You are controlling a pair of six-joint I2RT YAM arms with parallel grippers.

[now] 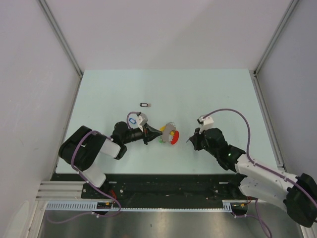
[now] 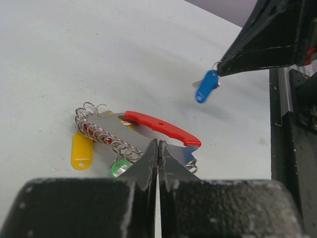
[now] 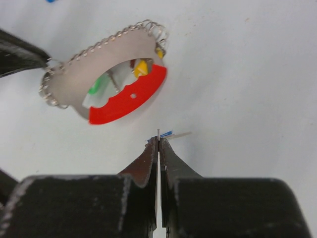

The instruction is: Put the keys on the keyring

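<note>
**Pale table: keyring and blue-tagged key held in separate grippers**

A pale, matte table point(image 1: 218, 94) was bounded by white walls point(image 1: 29, 74) on three sides. Near its middle, the keyring point(image 3: 79, 79) was clamped by the left gripper point(image 2: 158, 144), whose jaws were pressed together on the edge of its metal plate. The keyring was seen as a flat, silvery ring-shaped plate closed by a red curved band point(image 3: 130, 101), with a row of small wire loops point(image 2: 101, 135) running along its outer rim. A yellow tag point(image 2: 82, 148) and a green tag point(image 2: 119, 167) were visible beneath it.

The blue-tagged key point(image 2: 206, 87) was pinched at the tip of the right gripper point(image 3: 158, 138), jaws together on it, and hung clear of the table, near the keyring's red band but apart from it. A black-tagged key point(image 1: 144, 104) was left lying on the table, farther back and well apart from both grippers.
</note>
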